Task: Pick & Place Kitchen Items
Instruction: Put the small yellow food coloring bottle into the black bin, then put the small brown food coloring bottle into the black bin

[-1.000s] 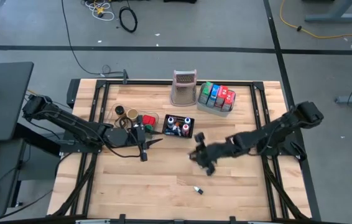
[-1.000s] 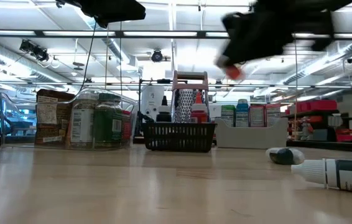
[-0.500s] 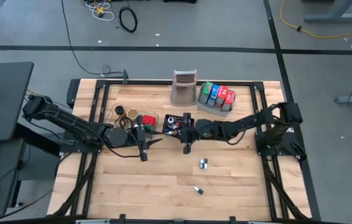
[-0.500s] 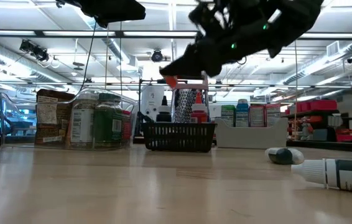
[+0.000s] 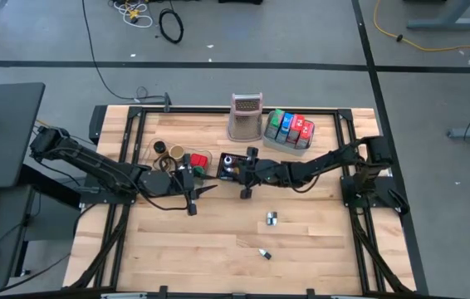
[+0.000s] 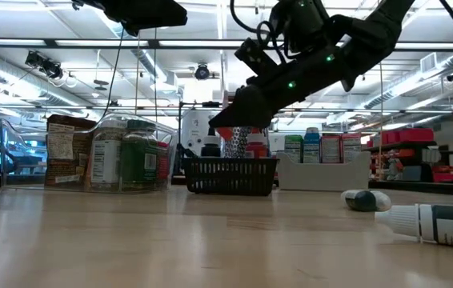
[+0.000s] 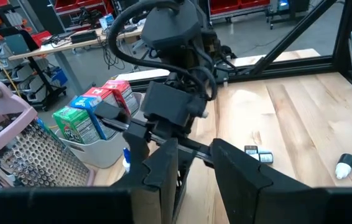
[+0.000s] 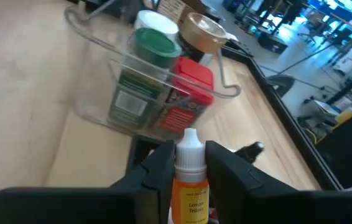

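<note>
My right gripper [image 8: 189, 163] is shut on a tiny white-capped bottle [image 8: 188, 177] with an orange-yellow label. It hovers over the black mesh basket [image 5: 237, 167], which holds small bottles. Just beyond stands a clear tub [image 8: 101, 99] with a green-lidded jar [image 8: 143, 68] and a red-lidded jar [image 8: 188, 93]. Three more tiny bottles [image 5: 271, 218] [image 5: 263, 253] lie on their sides on the wood. My left gripper [image 5: 206, 189] waits left of the basket, open on a narrow gap with nothing in it. Coloured packets [image 5: 291, 127] stand in the grey tray. My right gripper pinches the small bottle by its body just under the cap [image 8: 189, 169], one finger [image 8: 157, 165] on each side. The fingers come in slanting downward from the table's right. The bottle stands upright, cap up, lifted clear above the basket.
A tall silvery box grater [image 5: 247, 117] stands at the far edge beside the grey tray [image 5: 278, 143]. Two other jars [image 5: 168, 150] sit in the left part of the tub. A black frame rail [image 5: 347, 141] runs along the table's sides. Bare wood lies toward the near edge.
My right gripper has swung from the table's middle toward the left and far edges, to above the black basket. It sank and tipped its fingers from steeply down toward level as it went. The small bottle has travelled with it, still pinched.
</note>
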Motion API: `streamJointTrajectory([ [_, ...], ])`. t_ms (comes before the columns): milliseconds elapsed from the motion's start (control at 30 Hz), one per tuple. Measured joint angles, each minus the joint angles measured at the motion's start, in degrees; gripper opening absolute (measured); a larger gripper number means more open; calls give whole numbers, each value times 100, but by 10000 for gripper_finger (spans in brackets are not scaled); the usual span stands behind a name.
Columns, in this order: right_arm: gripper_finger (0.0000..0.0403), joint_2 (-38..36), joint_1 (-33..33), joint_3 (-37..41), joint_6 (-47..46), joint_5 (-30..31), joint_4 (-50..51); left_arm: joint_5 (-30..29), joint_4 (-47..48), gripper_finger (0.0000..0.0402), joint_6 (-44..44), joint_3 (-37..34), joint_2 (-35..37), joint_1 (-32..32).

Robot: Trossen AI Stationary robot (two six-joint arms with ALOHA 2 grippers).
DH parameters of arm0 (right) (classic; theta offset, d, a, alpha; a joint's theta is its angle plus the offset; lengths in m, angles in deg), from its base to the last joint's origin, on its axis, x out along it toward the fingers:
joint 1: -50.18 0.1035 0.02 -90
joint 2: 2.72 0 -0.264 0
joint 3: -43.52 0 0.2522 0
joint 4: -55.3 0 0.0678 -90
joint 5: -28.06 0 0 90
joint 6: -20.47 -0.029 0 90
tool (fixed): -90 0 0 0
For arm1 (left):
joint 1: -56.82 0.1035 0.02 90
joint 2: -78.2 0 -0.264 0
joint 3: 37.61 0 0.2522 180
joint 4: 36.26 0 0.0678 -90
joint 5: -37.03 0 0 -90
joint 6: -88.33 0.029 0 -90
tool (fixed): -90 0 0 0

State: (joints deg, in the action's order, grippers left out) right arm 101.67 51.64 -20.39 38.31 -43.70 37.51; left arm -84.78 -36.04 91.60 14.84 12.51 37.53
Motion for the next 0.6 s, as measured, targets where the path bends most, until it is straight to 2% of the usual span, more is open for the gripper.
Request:
streamJointTrajectory([
  [167, 113, 1, 5, 0, 49, -180, 27, 0, 4, 110, -2, 0, 0, -1],
  [433, 174, 3, 49, 0, 95, 245, -35, 0, 4, 110, -4, 0, 0, -2],
  [600, 190, -207, 259, 2, 136, 228, -27, 3, 4, 110, -4, 0, 0, -1],
])
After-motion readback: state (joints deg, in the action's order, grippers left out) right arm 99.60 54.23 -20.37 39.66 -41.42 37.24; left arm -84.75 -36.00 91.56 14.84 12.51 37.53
